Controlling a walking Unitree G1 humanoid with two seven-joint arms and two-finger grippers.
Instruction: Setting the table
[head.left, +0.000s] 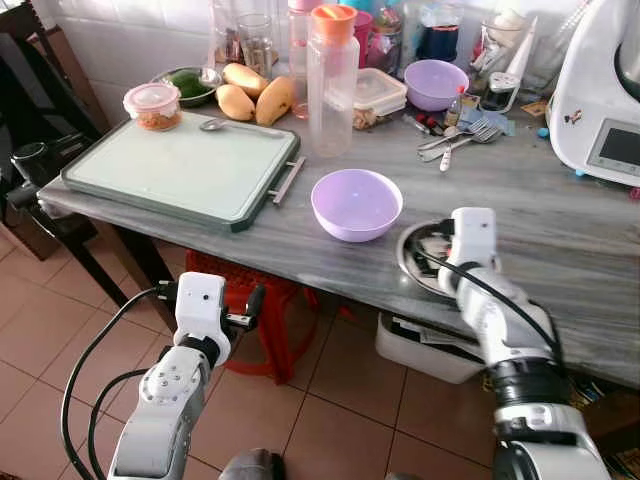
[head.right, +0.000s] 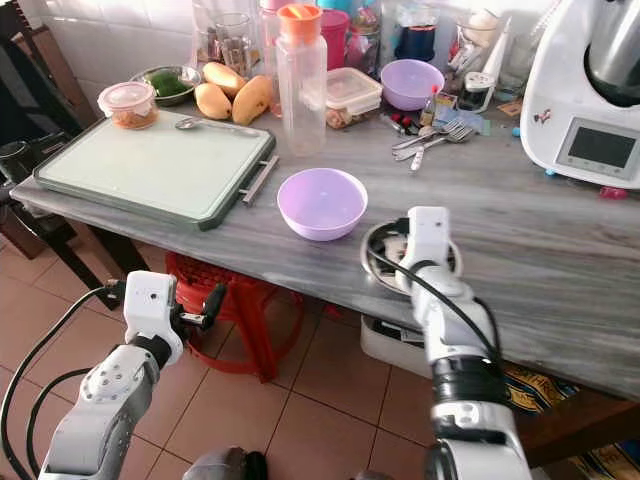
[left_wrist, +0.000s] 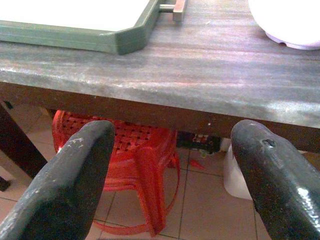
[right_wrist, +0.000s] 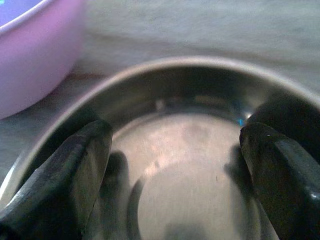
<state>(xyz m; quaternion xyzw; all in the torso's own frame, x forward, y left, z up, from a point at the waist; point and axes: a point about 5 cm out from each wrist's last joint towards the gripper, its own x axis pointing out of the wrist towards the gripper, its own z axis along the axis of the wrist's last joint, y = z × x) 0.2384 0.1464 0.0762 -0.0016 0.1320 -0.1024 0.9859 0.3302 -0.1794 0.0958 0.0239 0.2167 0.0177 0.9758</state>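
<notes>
Steel bowl (head.left: 412, 262) sits at the table's (head.left: 560, 250) near edge beside the purple bowl (head.left: 356, 204), right gripper (right_wrist: 170, 165) spread wide inside it; pinching one rim wall squarely seems wisest.

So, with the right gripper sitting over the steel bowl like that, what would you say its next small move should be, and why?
Probably shift the right gripper sideways so one finger is outside the steel bowl's rim, then close. In the wrist view both open fingers appear to sit inside the bowl, so closing now would pinch nothing. The lilac bowl stands close on one side, so the shift should go away from it.
</notes>
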